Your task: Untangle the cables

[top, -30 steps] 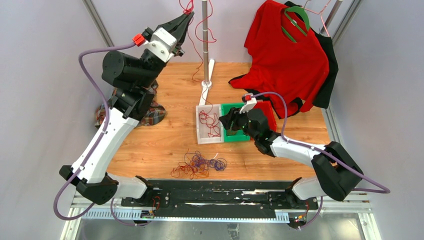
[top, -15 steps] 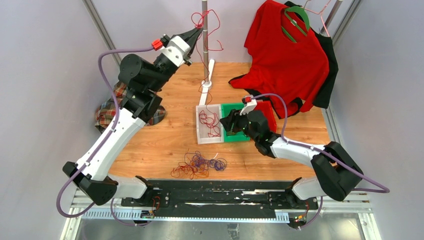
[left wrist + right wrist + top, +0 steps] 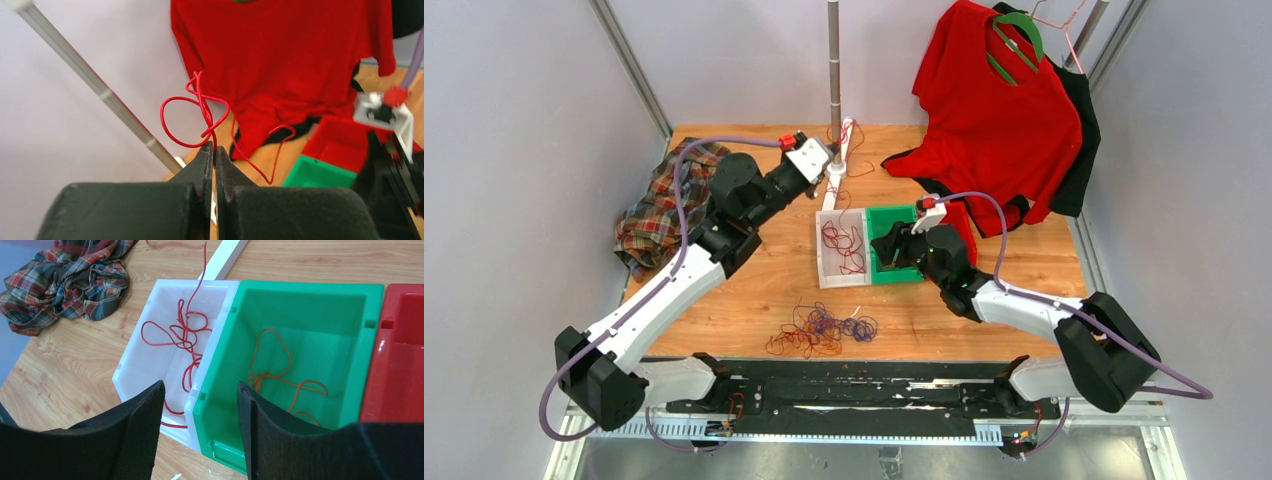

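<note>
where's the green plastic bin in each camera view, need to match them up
top external: green plastic bin just right of the picture's centre.
left wrist: lower right, only one corner showing.
right wrist: middle of the picture, seen from above and open.
shared landmark: the red plastic bin right beside it, visible in all three views.

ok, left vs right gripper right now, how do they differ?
Left gripper is shut, pinching a red cable; right gripper is open and holds nothing. Left gripper is at the far side of the table by the pole; right gripper hangs above where the white bin meets the green bin. Both are black.
</note>
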Robot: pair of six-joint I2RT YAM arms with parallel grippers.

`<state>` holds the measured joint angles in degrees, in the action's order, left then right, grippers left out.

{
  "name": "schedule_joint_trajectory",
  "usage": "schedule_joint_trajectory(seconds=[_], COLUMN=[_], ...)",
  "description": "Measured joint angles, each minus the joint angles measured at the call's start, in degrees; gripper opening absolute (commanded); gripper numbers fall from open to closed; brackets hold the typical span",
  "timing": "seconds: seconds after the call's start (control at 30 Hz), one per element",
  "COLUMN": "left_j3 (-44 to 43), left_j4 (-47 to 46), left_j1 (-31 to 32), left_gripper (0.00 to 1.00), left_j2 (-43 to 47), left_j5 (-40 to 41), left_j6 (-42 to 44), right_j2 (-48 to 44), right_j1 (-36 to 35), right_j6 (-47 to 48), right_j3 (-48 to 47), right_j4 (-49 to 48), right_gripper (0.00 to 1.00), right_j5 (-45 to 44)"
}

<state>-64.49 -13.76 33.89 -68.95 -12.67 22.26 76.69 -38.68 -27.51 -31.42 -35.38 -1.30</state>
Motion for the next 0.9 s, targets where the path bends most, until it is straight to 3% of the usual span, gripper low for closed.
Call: schedule_joint_trajectory(seconds=[0.3,0.57,0.9], left_j3=[7.8,9.22,9.94], left_j4=[6.25,9.77,15.21], left_j1=[0.0,0.0,0.57], left_gripper=[0.0,0.0,0.0], left_j2=[5.03,2.62,2.51], left_j5=[-0.46,-3.45,-13.29], left_j6=[-5.75,-9.11,-9.51], right_j2=[-1.11,-1.16,-1.79], right_j1=[1.95,2.89,6.23], right_j6=[-0.02,0.0,-0.07], right_j3=[0.52,0.57,1.31], right_j4=[0.09,0.13,0.26], right_gripper=[0.55,0.55,0.55], right_j5=[-0.42,-0.31,-0.09])
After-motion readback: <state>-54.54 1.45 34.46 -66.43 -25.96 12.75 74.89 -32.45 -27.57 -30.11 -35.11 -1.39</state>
